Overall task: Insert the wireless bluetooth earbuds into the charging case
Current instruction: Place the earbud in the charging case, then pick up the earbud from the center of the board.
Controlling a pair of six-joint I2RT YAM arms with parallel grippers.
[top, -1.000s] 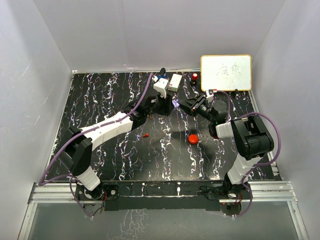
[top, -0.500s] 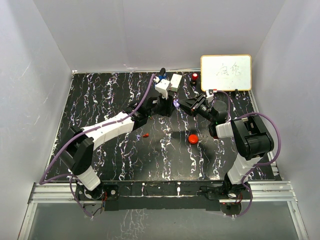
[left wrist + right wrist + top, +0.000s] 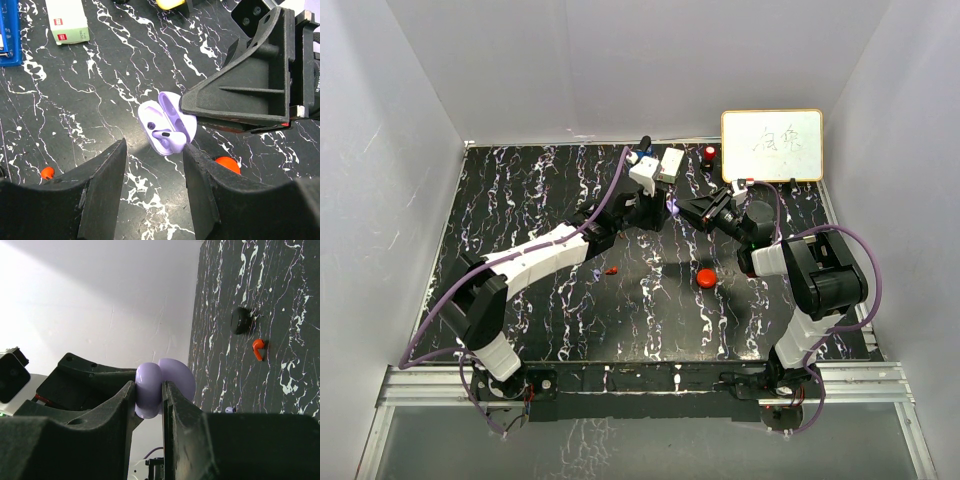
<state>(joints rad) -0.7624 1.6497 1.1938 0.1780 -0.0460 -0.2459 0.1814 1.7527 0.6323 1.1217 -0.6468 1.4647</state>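
The purple charging case (image 3: 167, 125) hangs open well above the table, its lid (image 3: 177, 377) tipped back. My right gripper (image 3: 149, 392) is shut on the case body (image 3: 148, 397) from the side. One purple earbud (image 3: 162, 134) lies in a socket of the case. My left gripper (image 3: 154, 150) is open right in front of the case, with nothing between its fingers (image 3: 107, 175). In the top view the left gripper (image 3: 655, 212) and the right gripper (image 3: 680, 210) meet at the case (image 3: 670, 205), mid-table towards the back. A red earbud (image 3: 611, 270) lies loose on the table.
A round red case (image 3: 706, 277) sits near the table's centre. At the back stand a white box (image 3: 670, 165), a blue gadget (image 3: 642, 158), a small red item (image 3: 709, 153) and a whiteboard (image 3: 772, 145). A black lump (image 3: 242, 320) and a tiny purple piece (image 3: 229, 410) lie on the table.
My left arm has stayed still beside the case. The right gripper keeps its hold and has not moved.
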